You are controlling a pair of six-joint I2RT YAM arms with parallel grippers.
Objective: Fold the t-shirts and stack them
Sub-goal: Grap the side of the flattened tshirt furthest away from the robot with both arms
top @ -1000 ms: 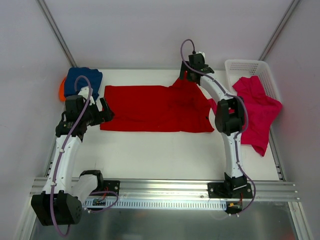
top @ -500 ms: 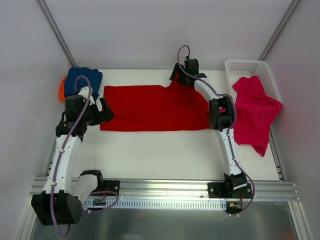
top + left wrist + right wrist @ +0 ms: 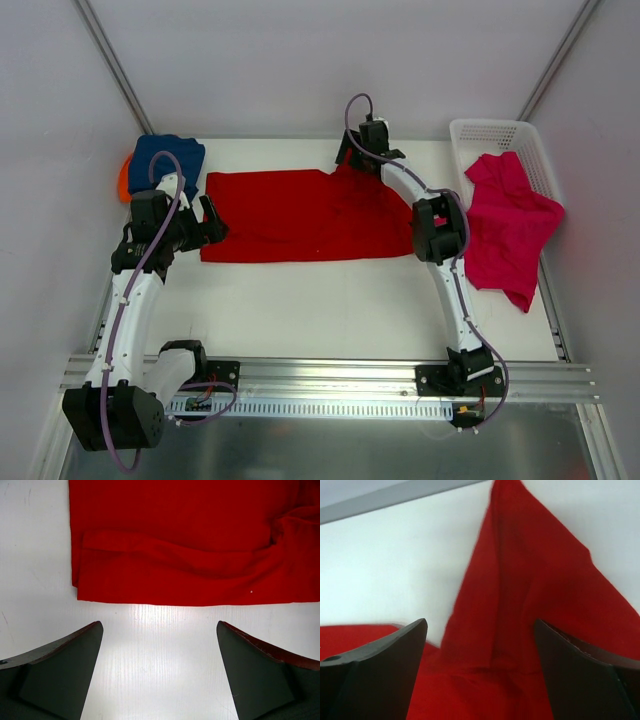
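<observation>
Across the white table (image 3: 300, 290), a soft red t-shirt (image 3: 300, 215) is spread as a long, faintly creased rectangle. The left gripper (image 3: 160, 630) and right gripper (image 3: 480, 625) are both held apart, the latter at its peaked far corner.

The red t-shirt (image 3: 190, 540) is soft matt cloth; the white table (image 3: 160, 660) is smooth, faintly glossy; the basket (image 3: 470, 145) seems plastic.
</observation>
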